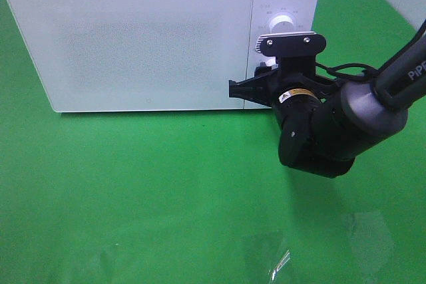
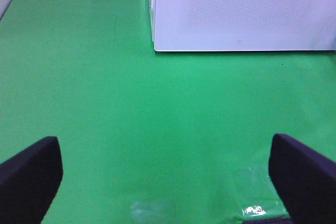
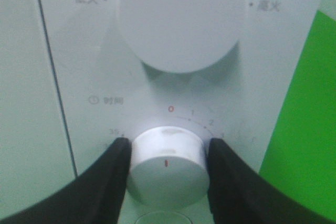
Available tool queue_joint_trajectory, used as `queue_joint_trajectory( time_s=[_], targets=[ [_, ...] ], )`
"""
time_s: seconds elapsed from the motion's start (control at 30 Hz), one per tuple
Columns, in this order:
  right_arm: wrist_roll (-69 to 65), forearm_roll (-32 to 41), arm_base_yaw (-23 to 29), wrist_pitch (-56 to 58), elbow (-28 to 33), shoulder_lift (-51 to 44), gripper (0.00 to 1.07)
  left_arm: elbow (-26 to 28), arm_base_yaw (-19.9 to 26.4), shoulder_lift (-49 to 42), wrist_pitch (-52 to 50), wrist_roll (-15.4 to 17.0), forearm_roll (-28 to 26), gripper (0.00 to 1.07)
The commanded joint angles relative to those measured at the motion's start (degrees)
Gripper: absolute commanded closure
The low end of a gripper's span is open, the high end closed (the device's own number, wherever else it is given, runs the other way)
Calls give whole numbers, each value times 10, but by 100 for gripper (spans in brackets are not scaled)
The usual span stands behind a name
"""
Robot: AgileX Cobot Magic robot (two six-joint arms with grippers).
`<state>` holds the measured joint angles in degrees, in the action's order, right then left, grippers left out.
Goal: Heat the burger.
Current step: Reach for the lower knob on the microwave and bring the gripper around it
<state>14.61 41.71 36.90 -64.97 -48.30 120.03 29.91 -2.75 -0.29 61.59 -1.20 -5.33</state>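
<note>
One white microwave oven (image 1: 133, 38) stands on one green mat (image 1: 133, 197). Its control panel carries two round white knobs: the upper knob (image 3: 181, 19) at twelve o'clock and the lower knob (image 3: 167, 169) at six o'clock. Two grippers show, the left gripper (image 2: 168, 171) and the right gripper (image 3: 168, 148), each with two black fingers. Clear film patches (image 1: 283, 261) lie toward five o'clock of the oven; their count is unclear.

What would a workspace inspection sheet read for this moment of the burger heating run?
surface: green cloth, flat.
job's things: burger not seen; white microwave, door shut.
clutter: clear plastic scrap on the cloth, apart from the microwave.
grippers: left gripper open above bare cloth; right gripper with a finger on either side of the lower knob, firm grip cannot be told.
cables: black cable looped behind the right gripper.
surroundings: nothing seen.
</note>
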Motion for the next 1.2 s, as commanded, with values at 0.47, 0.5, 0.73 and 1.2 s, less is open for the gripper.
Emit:
queue_joint_trajectory(
  time_s=[0.47,0.5,0.73,1.2],
  targets=[
    [-166,-77,-7,-37,-15,-11,106,-3,1,-9,-2,-2,-2,6],
    [-235,-79,-7,-32,-15,-11,106,-3,1,-9,-2,-2,-2,6],
    [-406,-91,-7,-35,-15,-11,106,-3,1,-9,-2,-2,-2,6],
    [-810,-125,-7,-54,-15,-11,106,-3,1,-9,-2,-2,-2,6]
  ],
)
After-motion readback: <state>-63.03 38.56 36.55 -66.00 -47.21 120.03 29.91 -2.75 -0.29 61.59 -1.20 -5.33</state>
